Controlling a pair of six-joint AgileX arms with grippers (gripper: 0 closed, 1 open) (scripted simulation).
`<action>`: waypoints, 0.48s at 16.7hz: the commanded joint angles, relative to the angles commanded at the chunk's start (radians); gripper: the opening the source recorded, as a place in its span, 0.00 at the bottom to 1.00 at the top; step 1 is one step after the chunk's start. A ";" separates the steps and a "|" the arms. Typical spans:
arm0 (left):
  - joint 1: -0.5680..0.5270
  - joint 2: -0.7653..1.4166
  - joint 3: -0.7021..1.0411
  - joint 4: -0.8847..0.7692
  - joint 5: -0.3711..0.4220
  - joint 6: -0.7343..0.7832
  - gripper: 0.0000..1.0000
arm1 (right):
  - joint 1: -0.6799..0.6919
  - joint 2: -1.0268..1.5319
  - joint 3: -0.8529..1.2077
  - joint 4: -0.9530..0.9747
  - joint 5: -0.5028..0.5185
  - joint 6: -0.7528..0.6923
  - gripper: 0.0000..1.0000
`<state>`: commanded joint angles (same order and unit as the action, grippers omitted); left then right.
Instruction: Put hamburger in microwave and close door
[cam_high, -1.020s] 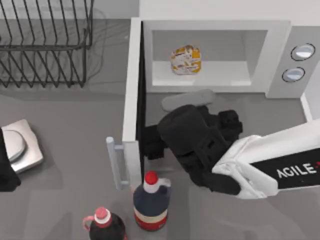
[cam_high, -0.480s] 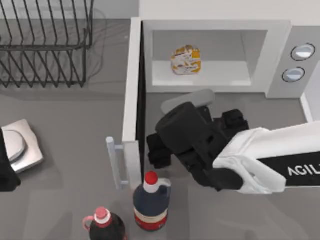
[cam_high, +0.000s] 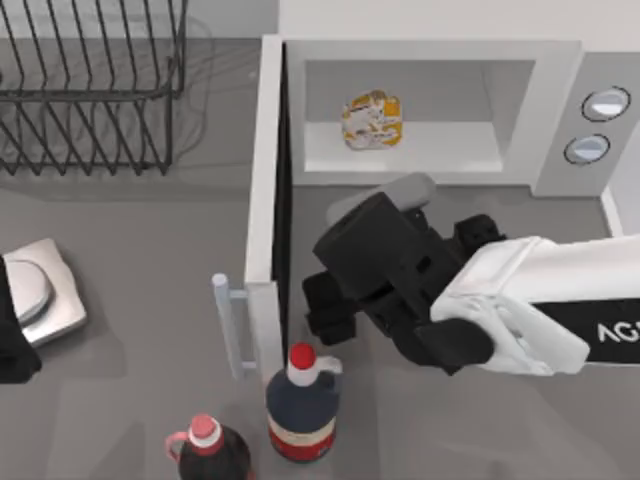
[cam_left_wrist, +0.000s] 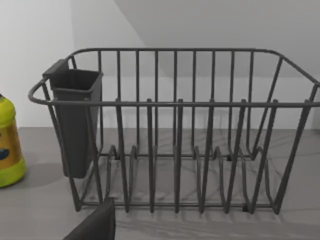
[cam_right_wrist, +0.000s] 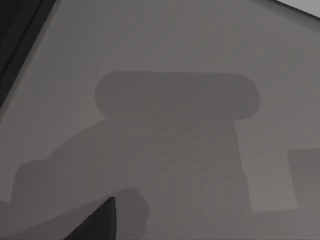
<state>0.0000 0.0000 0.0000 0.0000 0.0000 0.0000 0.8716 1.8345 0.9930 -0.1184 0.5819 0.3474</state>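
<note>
Right tool (cam_high: 325, 305), grip state unclear, hovers beside open door (cam_high: 262, 200); hamburger (cam_high: 371, 120) inside microwave (cam_high: 560, 60)

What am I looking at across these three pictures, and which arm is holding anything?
Two AgileX arms work at a grey table. The overhead picture shows the hamburger already inside the microwave, whose door stands open. The right tool hovers in front of the cavity, beside the door, with nothing visibly held. Two dark bottles stand near the door's handle. The left arm sits parked at the table's left edge; its wrist camera faces the wire rack. The right wrist camera shows bare table and shadow.
</note>
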 joint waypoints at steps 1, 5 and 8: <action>0.000 0.000 0.000 0.000 0.000 0.000 1.00 | -0.002 -0.013 0.014 -0.002 0.001 0.004 1.00; 0.000 0.000 0.000 0.000 0.000 0.000 1.00 | -0.010 -0.063 0.072 0.016 0.008 0.025 1.00; 0.000 0.000 0.000 0.000 0.000 0.000 1.00 | -0.012 -0.075 0.086 0.024 0.010 0.029 1.00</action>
<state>0.0000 0.0000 0.0000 0.0000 0.0000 0.0000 0.8594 1.7599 1.0792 -0.0948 0.5922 0.3767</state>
